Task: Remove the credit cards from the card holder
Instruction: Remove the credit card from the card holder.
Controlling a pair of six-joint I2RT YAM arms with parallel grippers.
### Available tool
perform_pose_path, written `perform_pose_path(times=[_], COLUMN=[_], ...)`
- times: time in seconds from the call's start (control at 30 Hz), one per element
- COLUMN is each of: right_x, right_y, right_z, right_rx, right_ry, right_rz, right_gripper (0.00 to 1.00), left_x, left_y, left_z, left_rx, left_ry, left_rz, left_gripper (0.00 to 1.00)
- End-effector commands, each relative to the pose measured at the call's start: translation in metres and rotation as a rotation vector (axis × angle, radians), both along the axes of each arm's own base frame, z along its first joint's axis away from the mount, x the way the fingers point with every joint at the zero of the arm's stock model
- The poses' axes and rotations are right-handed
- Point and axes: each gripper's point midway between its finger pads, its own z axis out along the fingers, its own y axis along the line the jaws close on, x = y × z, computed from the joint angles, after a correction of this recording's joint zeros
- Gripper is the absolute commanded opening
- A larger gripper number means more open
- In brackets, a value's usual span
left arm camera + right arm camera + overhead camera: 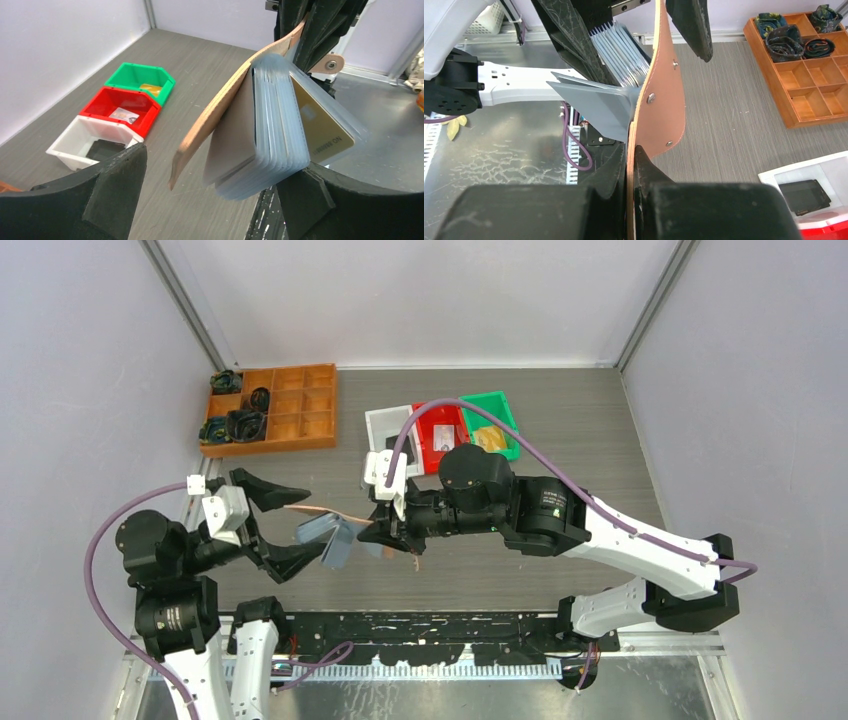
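Right gripper [631, 152] pinches the pink cover of the card holder [663, 107], held above the table. Only the left wrist view shows a gold credit card [320, 131] sleeved inside. Beside the holder, the left gripper [312, 522] gapes wide. Other sleeves' contents are unclear.

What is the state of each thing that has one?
card holder: open, held in the air, sleeves fanned.
gold card: inside a clear sleeve.
right gripper: shut on the card holder's cover.
left gripper: open, beside the card holder.
red bin: holds a card.
green bin: holds a yellowish item.
white bin: holds a dark item.
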Motion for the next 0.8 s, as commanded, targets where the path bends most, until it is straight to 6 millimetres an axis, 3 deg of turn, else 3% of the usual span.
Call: perform_pose_path(times=[0.0, 0.5, 0.57, 0.77], right_x=[-0.012, -0.017, -0.017, -0.017], right_y=[0.001, -0.003, -0.004, -0.004], right_z=[0.058, 0.061, 0.063, 0.065], right_rx=[0.197, 0.213, 0.223, 0.24], right_ry=[-0.038, -0.037, -0.039, -0.041], right_rz=[0.063, 0.082, 0.082, 0.08], right_gripper=[0.01, 0.0, 0.0, 0.01], left_x=[-0.014, 0.02, 0.015, -0.027], left_y=[-0.004, 0.013, 0.009, -0.01], left_z=[0.001, 0.027, 0.028, 0.023], left_rx=[0.019, -0.029, -0.032, -0.003], left_ry=[-0.018, -0.078, -0.073, -0.033], left_rz=[-0.043, 0.176, 0.135, -0.111], left_gripper=[0.94, 1.0, 1.0, 1.0])
